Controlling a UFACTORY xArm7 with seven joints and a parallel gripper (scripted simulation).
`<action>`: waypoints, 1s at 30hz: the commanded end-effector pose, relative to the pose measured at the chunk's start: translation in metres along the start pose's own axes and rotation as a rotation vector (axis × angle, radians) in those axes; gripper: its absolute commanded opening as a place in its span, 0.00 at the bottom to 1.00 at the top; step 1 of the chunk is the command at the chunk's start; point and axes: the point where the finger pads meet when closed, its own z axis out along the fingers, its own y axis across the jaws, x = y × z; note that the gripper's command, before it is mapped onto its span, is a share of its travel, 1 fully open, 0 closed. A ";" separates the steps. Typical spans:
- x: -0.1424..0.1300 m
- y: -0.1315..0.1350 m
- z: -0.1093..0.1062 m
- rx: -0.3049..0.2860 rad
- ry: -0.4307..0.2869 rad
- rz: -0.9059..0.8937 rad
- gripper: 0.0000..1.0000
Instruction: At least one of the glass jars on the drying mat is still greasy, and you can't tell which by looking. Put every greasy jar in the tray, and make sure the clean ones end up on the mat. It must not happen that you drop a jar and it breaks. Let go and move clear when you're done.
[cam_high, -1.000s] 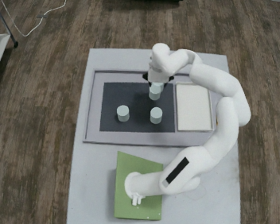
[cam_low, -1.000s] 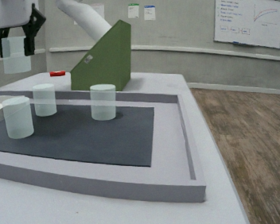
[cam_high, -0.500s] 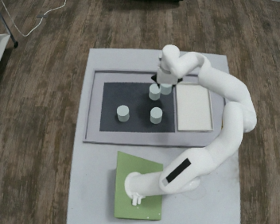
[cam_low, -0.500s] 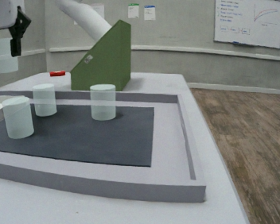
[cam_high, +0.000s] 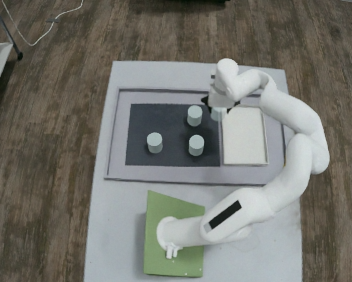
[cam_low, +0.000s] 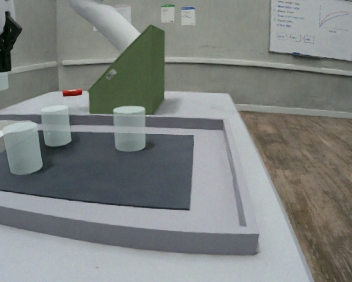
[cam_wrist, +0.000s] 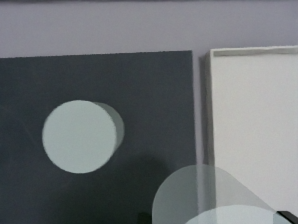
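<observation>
My gripper (cam_high: 218, 104) is shut on a pale glass jar (cam_high: 217, 115) and holds it in the air over the border between the dark drying mat (cam_high: 172, 134) and the white tray (cam_high: 243, 136). In the wrist view the held jar (cam_wrist: 215, 197) straddles the mat's right edge and the tray's left rim (cam_wrist: 206, 115). Three more glass jars stand upright on the mat: one at the back (cam_high: 194, 115), one at the front left (cam_high: 155, 143), one at the front right (cam_high: 196, 145). The back jar also shows in the wrist view (cam_wrist: 80, 136). The tray is empty.
Mat and tray sit in a grey raised frame (cam_high: 195, 175) on the table. A green wedge block (cam_low: 132, 75) stands at the arm's base, with a small red object (cam_low: 72, 92) beside it. The arm curves along the table's right side (cam_high: 300, 145).
</observation>
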 end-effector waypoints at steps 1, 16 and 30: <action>0.000 0.012 -0.002 0.001 0.006 0.001 0.00; -0.006 0.055 -0.002 0.001 0.006 0.001 0.00; -0.012 0.095 -0.002 0.001 0.006 0.001 0.00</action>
